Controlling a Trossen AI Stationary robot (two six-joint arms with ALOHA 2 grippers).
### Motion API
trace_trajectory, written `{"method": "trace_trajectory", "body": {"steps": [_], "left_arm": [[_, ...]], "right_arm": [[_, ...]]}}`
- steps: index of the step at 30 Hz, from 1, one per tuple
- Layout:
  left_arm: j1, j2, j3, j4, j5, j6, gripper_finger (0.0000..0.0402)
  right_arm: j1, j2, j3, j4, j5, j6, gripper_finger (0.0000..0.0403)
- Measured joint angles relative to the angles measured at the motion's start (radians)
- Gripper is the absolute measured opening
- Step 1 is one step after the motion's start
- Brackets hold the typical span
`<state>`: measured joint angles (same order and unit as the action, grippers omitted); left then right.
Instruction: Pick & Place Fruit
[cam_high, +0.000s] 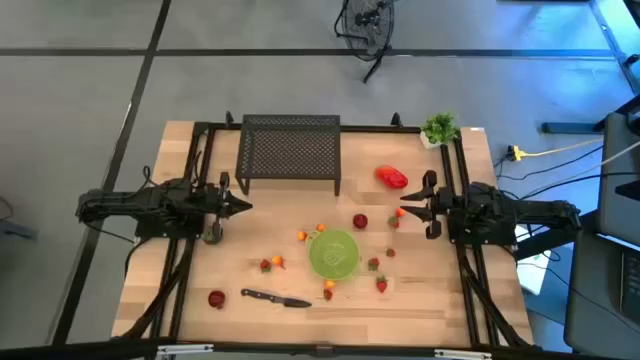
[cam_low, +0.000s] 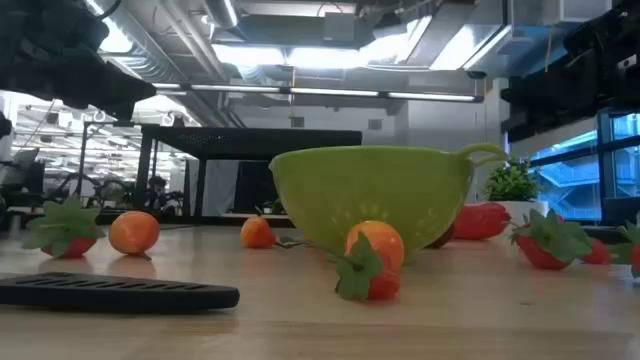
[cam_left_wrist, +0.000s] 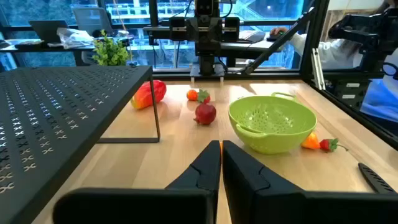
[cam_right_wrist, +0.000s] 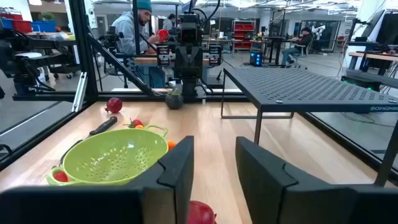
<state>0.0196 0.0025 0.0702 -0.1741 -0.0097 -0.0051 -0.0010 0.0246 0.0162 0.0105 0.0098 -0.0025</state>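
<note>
Lime-green colander (cam_low: 375, 195) on the wooden surface (cam_low: 400, 320), orange fruit (cam_low: 373, 245) in front, strawberries (cam_low: 545, 245) beside, black knife handle (cam_low: 120, 292) near left.

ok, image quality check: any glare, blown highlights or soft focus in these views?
Low view: ceiling lights blow out, and the knife handle closest to the lens is soft. Left wrist view: bright windows behind, with the left tool dark and shut in the foreground. Right wrist view: the red fruit under the right tool is blurred. High view: even light on the table, no harsh shadows.
</note>
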Motion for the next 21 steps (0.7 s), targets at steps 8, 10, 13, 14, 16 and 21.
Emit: {"method": "trace_trajectory", "body": {"steps": [8, 10, 13, 14, 16, 21], "left_arm": [[0.000, 0.000, 0.000, 0.000, 0.000, 0.000, 0.0011], [0.000, 0.000, 0.000, 0.000, 0.000, 0.000, 0.0011], [0.000, 0.000, 0.000, 0.000, 0.000, 0.000, 0.0011], [0.000, 0.000, 0.000, 0.000, 0.000, 0.000, 0.0010], [0.000, 0.000, 0.000, 0.000, 0.000, 0.000, 0.0011], [0.000, 0.000, 0.000, 0.000, 0.000, 0.000, 0.0013]], "right_arm": [[0.000, 0.000, 0.000, 0.000, 0.000, 0.000, 0.0106], [0.000, 0.000, 0.000, 0.000, 0.000, 0.000, 0.0104], [0.000, 0.000, 0.000, 0.000, 0.000, 0.000, 0.0103], [0.000, 0.000, 0.000, 0.000, 0.000, 0.000, 0.0103], [0.000, 0.000, 0.000, 0.000, 0.000, 0.000, 0.0104], [0.000, 0.000, 0.000, 0.000, 0.000, 0.000, 0.0114]]}}
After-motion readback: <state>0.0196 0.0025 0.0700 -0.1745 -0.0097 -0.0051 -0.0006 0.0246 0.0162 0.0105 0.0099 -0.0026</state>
